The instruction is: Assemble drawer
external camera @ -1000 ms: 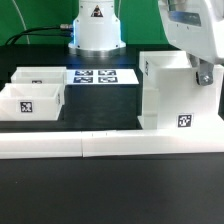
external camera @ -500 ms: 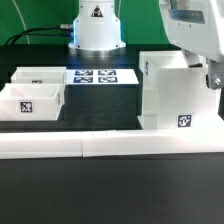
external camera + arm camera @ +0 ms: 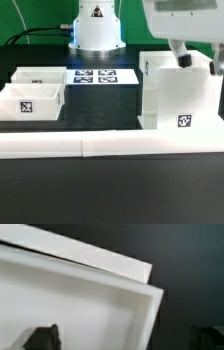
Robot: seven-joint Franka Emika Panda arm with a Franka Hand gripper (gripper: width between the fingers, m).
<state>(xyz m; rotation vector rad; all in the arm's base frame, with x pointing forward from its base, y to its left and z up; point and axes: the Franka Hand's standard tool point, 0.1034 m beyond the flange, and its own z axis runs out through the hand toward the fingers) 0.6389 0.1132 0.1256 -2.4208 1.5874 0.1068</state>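
Observation:
The tall white drawer shell (image 3: pixel 180 97) stands at the exterior view's right with a square tag low on its front. Two small open-top trays sit at the left, one in front (image 3: pixel 33 101) and one behind it (image 3: pixel 40 76). My gripper (image 3: pixel 198 60) hangs over the shell's top at its right end, jaws wide apart. In the wrist view the gripper (image 3: pixel 124 336) is open. One dark fingertip (image 3: pixel 42 336) is over the shell's white inside (image 3: pixel 70 297), and the other is over the dark table outside its rim. It holds nothing.
The marker board (image 3: pixel 100 77) lies flat to the right of the back tray, before the arm's white base (image 3: pixel 96 28). A long low white border wall (image 3: pixel 110 146) runs along the front. Dark table shows between the front tray and the shell.
My gripper has moved up a little, from beside the shell's right edge to over its top rim. The shell and trays have not moved.

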